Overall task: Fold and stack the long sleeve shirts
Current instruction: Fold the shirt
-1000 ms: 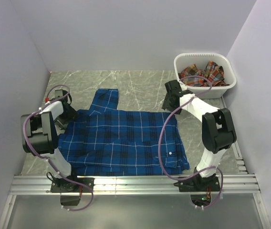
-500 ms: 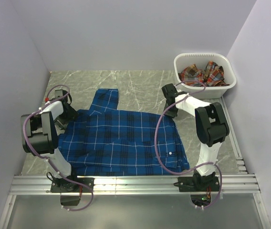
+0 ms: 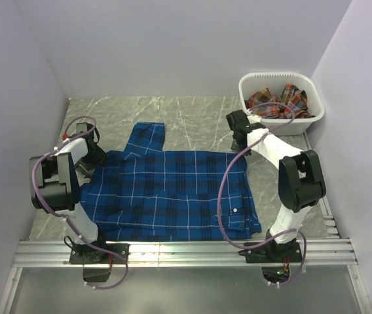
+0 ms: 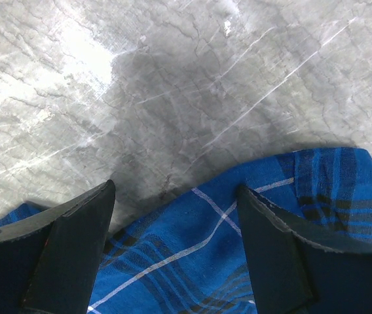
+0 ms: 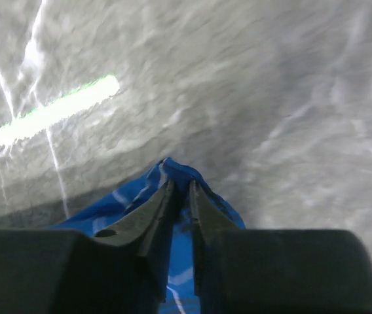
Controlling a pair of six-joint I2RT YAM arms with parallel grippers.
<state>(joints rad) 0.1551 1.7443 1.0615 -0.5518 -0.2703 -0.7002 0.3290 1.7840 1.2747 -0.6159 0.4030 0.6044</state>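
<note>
The royal blue plaid long sleeve shirt [image 3: 173, 190] lies spread flat across the middle of the table, one sleeve pointing toward the back. My right gripper [image 3: 241, 136] is at its far right corner, shut on a pinched-up peak of the blue cloth [image 5: 173, 167]; the jaws [image 5: 181, 184] stand nearly together with fabric between them. My left gripper [image 3: 93, 154] hovers open over the shirt's left edge [image 4: 192, 261], its fingertips [image 4: 176, 190] wide apart on either side of the cloth and gripping nothing. A red-orange plaid shirt [image 3: 278, 101] lies crumpled in the basket.
The white plastic basket [image 3: 281, 123] stands at the back right corner, just behind my right gripper. Grey marble tabletop [image 3: 192, 114] shows behind the shirt. Walls close in on the left and right. A metal rail [image 3: 186, 248] runs along the near edge.
My right gripper has closed from open onto the shirt's far right corner and drawn back a little toward the basket. The left gripper has stayed where it was, open.
</note>
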